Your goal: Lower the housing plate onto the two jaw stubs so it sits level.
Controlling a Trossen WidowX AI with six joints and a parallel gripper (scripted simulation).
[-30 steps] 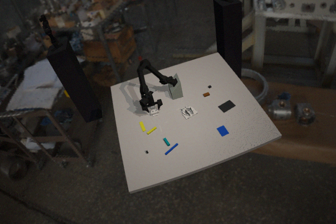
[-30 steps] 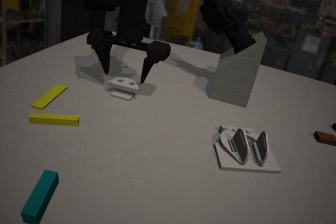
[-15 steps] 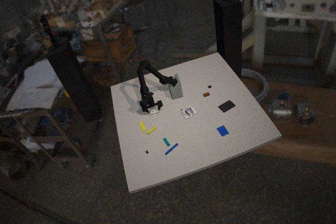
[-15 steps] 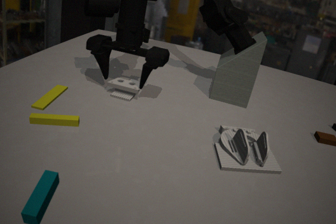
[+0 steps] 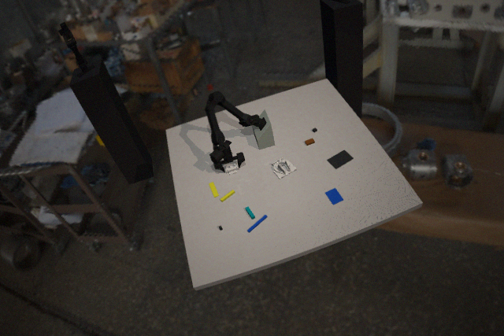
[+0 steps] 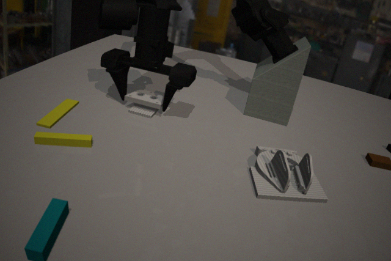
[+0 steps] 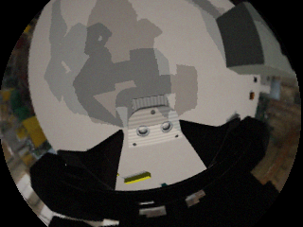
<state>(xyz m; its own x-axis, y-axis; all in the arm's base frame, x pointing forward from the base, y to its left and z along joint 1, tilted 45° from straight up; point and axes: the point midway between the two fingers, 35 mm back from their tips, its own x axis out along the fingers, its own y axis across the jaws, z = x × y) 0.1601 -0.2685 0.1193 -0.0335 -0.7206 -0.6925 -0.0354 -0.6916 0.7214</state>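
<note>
The white housing plate, with two round holes, lies raised over a small ribbed block. My gripper is open, one finger at each end of the plate and not closed on it; the tips are low beside the plate. A separate white ribbed base lies well to the right of my gripper in the exterior view. Two upright, pointed oval jaws stand side by side on it, with a gap between them. Their pins are hidden.
The arm's grey-green wedge mount stands behind the base. Two yellow bars, a teal bar, a blue rod, a blue square, a black rectangle and a brown block lie around.
</note>
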